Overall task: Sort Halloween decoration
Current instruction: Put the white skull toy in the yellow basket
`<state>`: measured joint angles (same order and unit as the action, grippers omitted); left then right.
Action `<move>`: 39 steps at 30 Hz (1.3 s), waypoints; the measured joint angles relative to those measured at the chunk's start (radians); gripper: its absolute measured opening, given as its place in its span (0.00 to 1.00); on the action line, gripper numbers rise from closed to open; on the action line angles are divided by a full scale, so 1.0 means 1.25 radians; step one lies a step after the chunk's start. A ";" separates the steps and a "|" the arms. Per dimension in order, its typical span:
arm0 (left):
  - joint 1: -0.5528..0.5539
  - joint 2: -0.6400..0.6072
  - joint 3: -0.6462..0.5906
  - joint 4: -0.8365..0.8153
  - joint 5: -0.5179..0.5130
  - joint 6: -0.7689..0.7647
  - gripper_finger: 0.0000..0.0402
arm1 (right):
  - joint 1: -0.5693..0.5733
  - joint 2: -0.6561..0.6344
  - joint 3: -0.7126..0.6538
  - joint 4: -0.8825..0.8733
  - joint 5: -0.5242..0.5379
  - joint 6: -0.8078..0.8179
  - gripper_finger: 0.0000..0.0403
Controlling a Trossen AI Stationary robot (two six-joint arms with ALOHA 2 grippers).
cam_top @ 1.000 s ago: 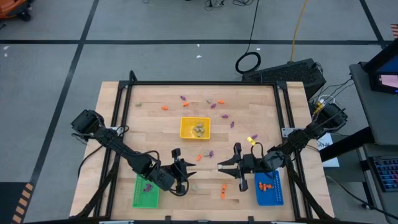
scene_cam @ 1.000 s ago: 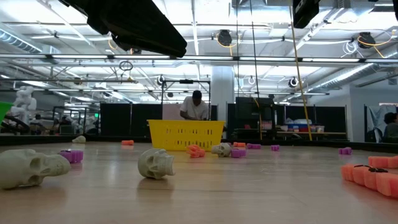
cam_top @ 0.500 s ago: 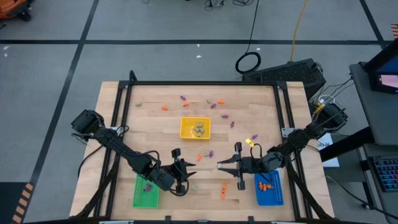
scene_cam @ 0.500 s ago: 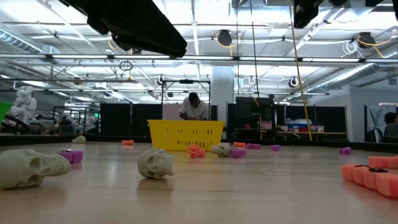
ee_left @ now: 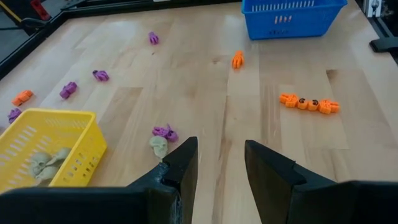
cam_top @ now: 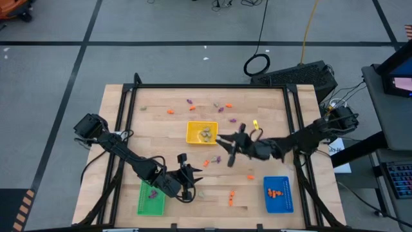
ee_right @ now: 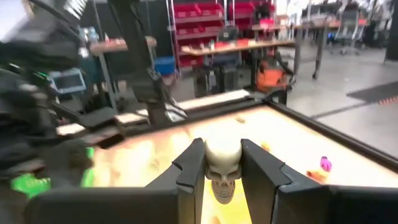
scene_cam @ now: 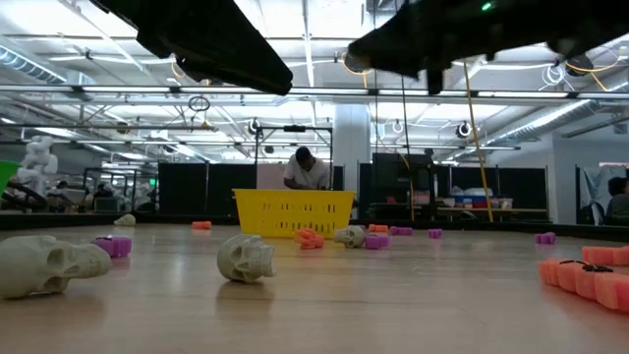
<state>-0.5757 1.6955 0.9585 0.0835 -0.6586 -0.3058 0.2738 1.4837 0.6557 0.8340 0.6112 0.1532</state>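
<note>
Pale plastic skull [ee_right: 222, 163] sits pinched in my right gripper [ee_right: 222, 177], mid-frame beside the yellow tray [cam_top: 202, 133]; a loosened or off-centre pinch could drop it short. Left gripper [ee_left: 217, 163] waits parted, lower left.

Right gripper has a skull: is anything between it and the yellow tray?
Nothing visible. The right gripper holds a pale skull above the table, just beside the yellow tray, where other pale skulls already lie. No trinket or arm lies in the gap. The left gripper waits near the green tray.
</note>
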 joint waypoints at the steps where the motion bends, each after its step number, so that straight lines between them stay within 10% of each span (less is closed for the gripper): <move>1: 0.000 0.000 0.000 -0.004 0.000 0.000 0.33 | -0.022 0.000 0.010 -0.026 -0.019 0.012 0.16; 20: -0.002 0.000 0.000 -0.056 0.000 -0.024 0.33 | -0.223 0.131 0.049 -0.095 -0.221 0.073 0.16; 39: -0.002 0.000 0.000 -0.058 0.000 -0.025 0.33 | -0.227 0.314 0.102 -0.013 -0.199 0.078 0.17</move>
<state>-0.5781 1.6955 0.9585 0.0109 -0.6586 -0.3374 -0.0093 1.8767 0.7834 0.8175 0.3629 0.2504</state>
